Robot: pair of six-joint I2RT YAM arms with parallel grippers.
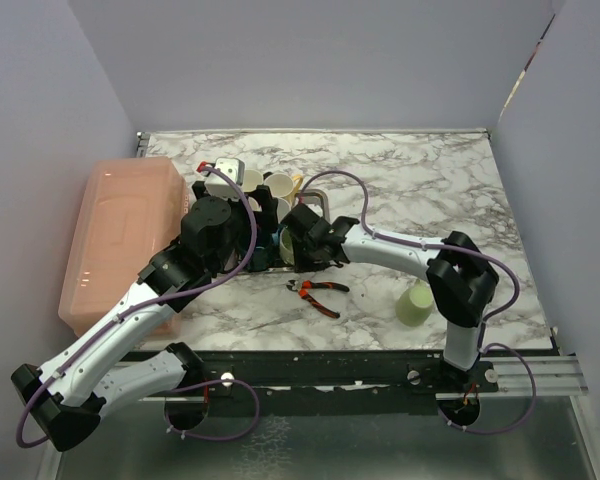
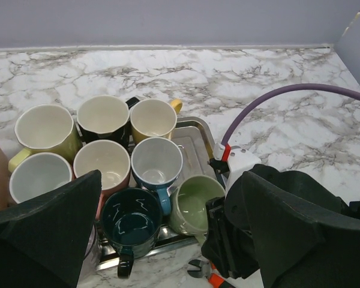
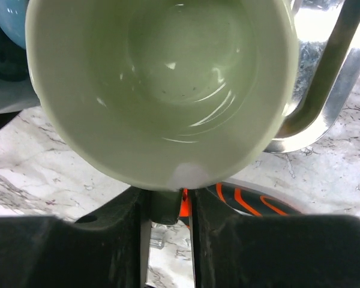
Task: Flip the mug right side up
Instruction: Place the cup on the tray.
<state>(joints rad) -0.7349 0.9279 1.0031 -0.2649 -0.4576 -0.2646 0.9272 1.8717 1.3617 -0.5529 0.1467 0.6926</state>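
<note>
Right now the green mug [image 2: 195,204] stands mouth up in the near right corner of the tray [image 2: 197,133], touching the blue mug [image 2: 157,165]. My right jaws sit narrowly apart around its handle; I cannot tell whether they pinch it. My left jaws gape wide above the tray's near side, holding nothing. Pliers [image 1: 318,292] lie on the surface [image 1: 420,190] just near of the tray.
</note>
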